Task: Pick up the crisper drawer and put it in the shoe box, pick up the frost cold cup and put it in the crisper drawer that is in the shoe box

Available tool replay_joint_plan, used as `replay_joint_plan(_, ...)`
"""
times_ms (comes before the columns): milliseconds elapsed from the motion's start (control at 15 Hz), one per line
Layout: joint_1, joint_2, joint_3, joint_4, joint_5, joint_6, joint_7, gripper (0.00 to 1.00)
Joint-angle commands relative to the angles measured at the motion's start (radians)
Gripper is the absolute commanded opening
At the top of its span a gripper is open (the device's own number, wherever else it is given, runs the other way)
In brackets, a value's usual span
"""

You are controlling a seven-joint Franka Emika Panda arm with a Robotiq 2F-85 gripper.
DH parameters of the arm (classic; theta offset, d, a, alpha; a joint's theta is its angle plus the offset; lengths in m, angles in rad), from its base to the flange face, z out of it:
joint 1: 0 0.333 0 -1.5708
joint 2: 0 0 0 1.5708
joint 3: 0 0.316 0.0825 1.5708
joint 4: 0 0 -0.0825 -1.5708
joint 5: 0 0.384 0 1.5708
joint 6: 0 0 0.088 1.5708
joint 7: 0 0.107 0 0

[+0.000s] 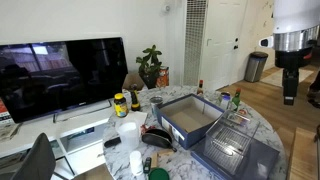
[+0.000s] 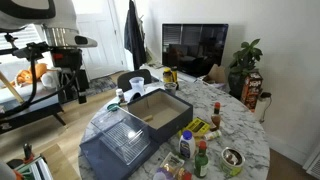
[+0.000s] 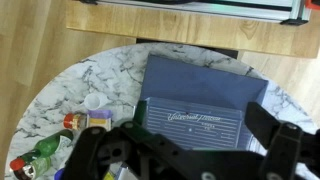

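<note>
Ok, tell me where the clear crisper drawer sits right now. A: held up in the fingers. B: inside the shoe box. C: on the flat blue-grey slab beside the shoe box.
C: in both exterior views the crisper drawer rests on the flat blue-grey slab beside the shoe box, while the gripper hangs off to the side, empty.

In both exterior views: set at mid range, slightly above the round white marble counter (image 1: 262, 125), facing the black flat-screen television (image 2: 194, 48) from differing angles, sharing the large blue-grey rectangular cardboard box (image 1: 178, 133). In the wrist view: looking straight down from high over that counter.
</note>
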Motion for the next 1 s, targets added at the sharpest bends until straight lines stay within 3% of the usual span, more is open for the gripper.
replay_joint_plan(0,0.016,0.002,-0.015,0.002,-0.009,-0.003,0.01,1.0)
replay_joint_plan(133,0.016,0.003,-0.015,0.002,-0.009,-0.003,0.01,1.0)
replay_joint_plan(333,0.078,0.061,-0.027,0.001,-0.015,0.041,-0.142,1.0)
replay_joint_plan(933,0.161,0.326,-0.129,-0.004,-0.026,0.402,-0.573,1.0)
